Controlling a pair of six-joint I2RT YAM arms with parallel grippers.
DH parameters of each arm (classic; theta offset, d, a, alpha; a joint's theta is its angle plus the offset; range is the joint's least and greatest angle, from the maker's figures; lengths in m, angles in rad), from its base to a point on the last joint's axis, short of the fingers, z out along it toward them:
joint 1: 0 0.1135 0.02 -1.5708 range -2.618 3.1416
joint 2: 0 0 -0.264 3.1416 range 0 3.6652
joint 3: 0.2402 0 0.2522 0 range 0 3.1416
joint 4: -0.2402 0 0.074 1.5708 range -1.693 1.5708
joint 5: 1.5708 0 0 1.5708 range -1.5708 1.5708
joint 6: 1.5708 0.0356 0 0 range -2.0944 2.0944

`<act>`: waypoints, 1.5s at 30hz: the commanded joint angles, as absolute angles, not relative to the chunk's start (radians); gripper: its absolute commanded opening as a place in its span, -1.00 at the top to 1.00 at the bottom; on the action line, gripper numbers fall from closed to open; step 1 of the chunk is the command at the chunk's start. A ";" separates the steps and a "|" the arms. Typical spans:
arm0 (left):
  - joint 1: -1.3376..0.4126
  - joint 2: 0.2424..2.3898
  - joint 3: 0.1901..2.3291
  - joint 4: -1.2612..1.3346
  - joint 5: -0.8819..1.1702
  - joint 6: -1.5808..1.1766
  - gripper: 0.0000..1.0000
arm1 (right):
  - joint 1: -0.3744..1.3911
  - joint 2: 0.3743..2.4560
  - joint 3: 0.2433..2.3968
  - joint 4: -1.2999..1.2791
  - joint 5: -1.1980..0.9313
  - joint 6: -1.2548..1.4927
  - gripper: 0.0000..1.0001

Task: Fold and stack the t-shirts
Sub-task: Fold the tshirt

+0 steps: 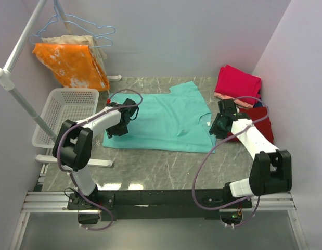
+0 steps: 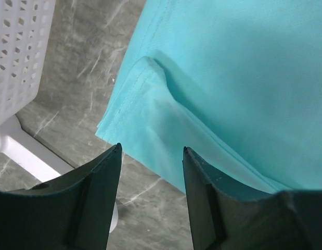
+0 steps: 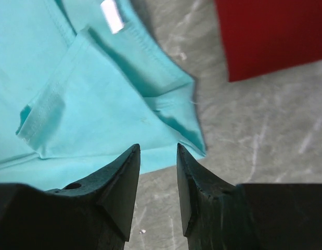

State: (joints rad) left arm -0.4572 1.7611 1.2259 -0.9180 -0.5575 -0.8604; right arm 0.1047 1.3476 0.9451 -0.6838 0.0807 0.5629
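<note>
Nearest, low in the top view, both arms reach over the near edge of the teal t-shirt (image 1: pixel 166 114), one at each end, which I take as a set-up for lifting that long edge evenly and laying it over. The left pincer (image 2: pixel 152 151) stands wide and empty just above the hem corner, where the cloth is doubled into a soft ridge. The right pincer (image 3: pixel 158 148) is parted more narrowly, also empty, above the shoulder corner near the white neck label (image 3: pixel 112 15), where a sleeve lies turned in on the body. The shirt lies sideways across the middle of the grey bench (image 1: pixel 166 166), mostly smooth. Farther off, at the upper right of the frame, a dark red shirt (image 1: pixel 265 121) lies flat and a magenta-pink shirt (image 1: pixel 236 80) sits folded on a salmon shirt (image 1: pixel 226 97), probably the stacking spot. At the upper left, the white basket (image 1: pixel 67 112) and the hanging orange cloth (image 1: pixel 72 65) stand apart from the work.
</note>
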 commanded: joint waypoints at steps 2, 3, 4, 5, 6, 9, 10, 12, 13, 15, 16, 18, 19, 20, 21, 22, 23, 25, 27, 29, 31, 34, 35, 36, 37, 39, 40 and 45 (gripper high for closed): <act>-0.442 1.802 1.256 -0.876 -0.545 -0.864 -0.12 | 0.143 1.460 1.005 -0.634 0.003 0.531 0.16; -0.436 1.805 1.253 -0.853 -0.529 -0.861 -0.12 | 0.147 1.480 1.006 -0.626 -0.008 0.525 0.16; -0.430 1.812 1.246 -0.845 -0.519 -0.856 -0.12 | 0.150 1.520 1.015 -0.630 -0.017 0.525 0.16; -0.425 1.821 1.240 -0.836 -0.512 -0.854 -0.12 | 0.162 1.538 1.020 -0.629 -0.021 0.520 0.16; -0.416 1.827 1.235 -0.828 -0.508 -0.854 -0.12 | 0.167 1.555 1.025 -0.626 -0.021 0.515 0.16; -0.393 1.848 1.215 -0.804 -0.503 -0.854 -0.11 | 0.183 1.600 1.029 -0.606 -0.017 0.517 0.17; -0.388 1.850 1.210 -0.793 -0.509 -0.854 -0.11 | 0.184 1.618 1.037 -0.595 -0.014 0.518 0.17; -0.370 1.864 1.209 -0.790 -0.515 -0.856 -0.12 | 0.184 1.643 1.052 -0.592 -0.021 0.515 0.17; -0.364 1.868 1.212 -0.788 -0.518 -0.856 -0.12 | 0.184 1.667 1.069 -0.589 -0.026 0.515 0.17; -0.347 1.893 1.221 -0.796 -0.528 -0.861 -0.12 | 0.187 1.699 1.092 -0.589 -0.037 0.512 0.17; -0.342 1.901 1.232 -0.799 -0.531 -0.862 -0.12 | 0.187 1.735 1.116 -0.597 -0.035 0.511 0.17; -0.328 1.924 1.247 -0.819 -0.538 -0.871 -0.12 | 0.187 1.770 1.144 -0.610 -0.023 0.508 0.19; -0.325 1.928 1.259 -0.822 -0.538 -0.873 -0.12 | 0.189 1.801 1.173 -0.623 -0.020 0.506 0.20; -0.322 1.933 1.264 -0.821 -0.540 -0.876 -0.12 | 0.187 1.816 1.187 -0.629 -0.014 0.506 0.21; -0.316 1.934 1.278 -0.819 -0.543 -0.877 -0.13 | 0.187 1.828 1.218 -0.646 -0.002 0.509 0.21; -0.313 1.936 1.285 -0.821 -0.543 -0.877 -0.12 | 0.187 1.860 1.238 -0.658 0.026 0.509 0.22; -0.310 1.937 1.295 -0.822 -0.542 -0.874 -0.12 | 0.187 1.876 1.259 -0.673 0.037 0.511 0.23; -0.310 1.931 1.319 -0.831 -0.546 -0.867 -0.11 | 0.187 1.890 1.295 -0.699 0.064 0.518 0.27; -0.310 1.901 1.330 -0.844 -0.567 -0.867 -0.12 | 0.187 1.872 1.295 -0.695 0.080 0.535 0.27; -0.310 1.864 1.333 -0.859 -0.598 -0.867 -0.13 | 0.186 1.836 1.293 -0.698 0.116 0.545 0.27; -0.304 1.845 1.345 -0.891 -0.635 -0.876 -0.14 | 0.187 1.809 1.299 -0.715 0.136 0.551 0.27; -0.301 1.807 1.350 -0.908 -0.656 -0.874 -0.14 | 0.187 1.777 1.301 -0.735 0.178 0.552 0.26; -0.302 1.793 1.350 -0.911 -0.652 -0.873 -0.14 | 0.187 1.767 1.299 -0.739 0.181 0.552 0.26; -0.302 1.789 1.351 -0.913 -0.644 -0.868 -0.13 | 0.187 1.757 1.296 -0.741 0.178 0.552 0.26; -0.302 1.778 1.350 -0.917 -0.629 -0.868 -0.13 | 0.189 1.735 1.295 -0.738 0.175 0.554 0.26; -0.302 1.766 1.336 -0.905 -0.600 -0.855 -0.13 | 0.195 1.715 1.293 -0.732 0.149 0.551 0.26; -0.302 1.753 1.329 -0.894 -0.583 -0.848 -0.12 | 0.199 1.703 1.296 -0.730 0.138 0.549 0.26; -0.321 1.733 1.261 -0.805 -0.424 -0.767 -0.11 | 0.247 1.744 1.344 -0.750 0.098 0.523 0.24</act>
